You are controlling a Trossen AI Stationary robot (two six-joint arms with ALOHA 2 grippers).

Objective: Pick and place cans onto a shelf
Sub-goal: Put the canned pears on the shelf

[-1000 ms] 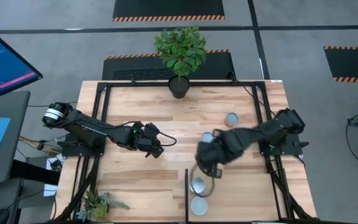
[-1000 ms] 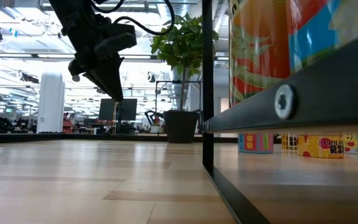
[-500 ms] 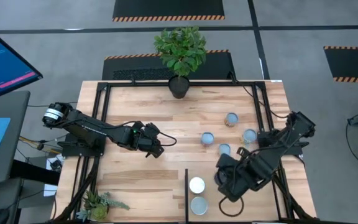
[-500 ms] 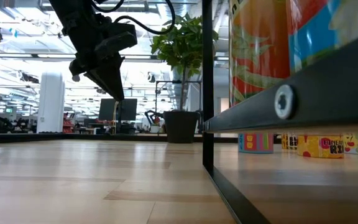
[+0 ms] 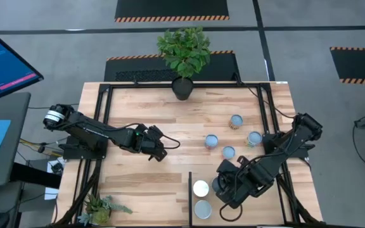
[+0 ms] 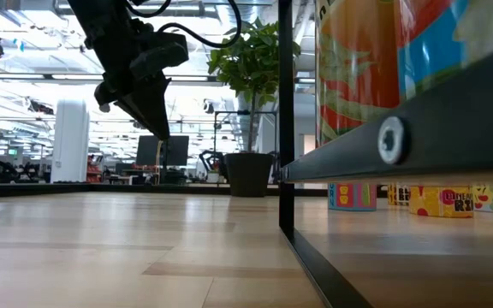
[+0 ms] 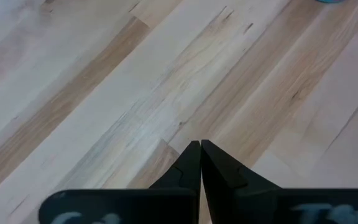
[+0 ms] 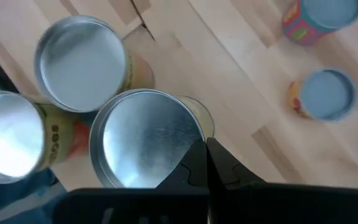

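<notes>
Right gripper [image 5: 222, 187] closed, empty, above three cans [image 8: 145, 134] on shelf [image 5: 233, 215]. Four cans [image 5: 211, 140] wait mid-counter [image 5: 138, 101]. Left gripper [image 7: 200, 149] closed, empty, idle. Cans look light, rigid, slick; grip across sides, below rim.

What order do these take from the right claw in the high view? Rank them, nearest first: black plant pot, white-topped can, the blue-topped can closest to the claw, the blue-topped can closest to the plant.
From the right claw, at the table's near edge:
1. White-topped can, right beside it.
2. Closest blue-topped can, mid-table.
3. Plant-side blue-topped can, farther back.
4. Black plant pot, at the far edge.
</notes>
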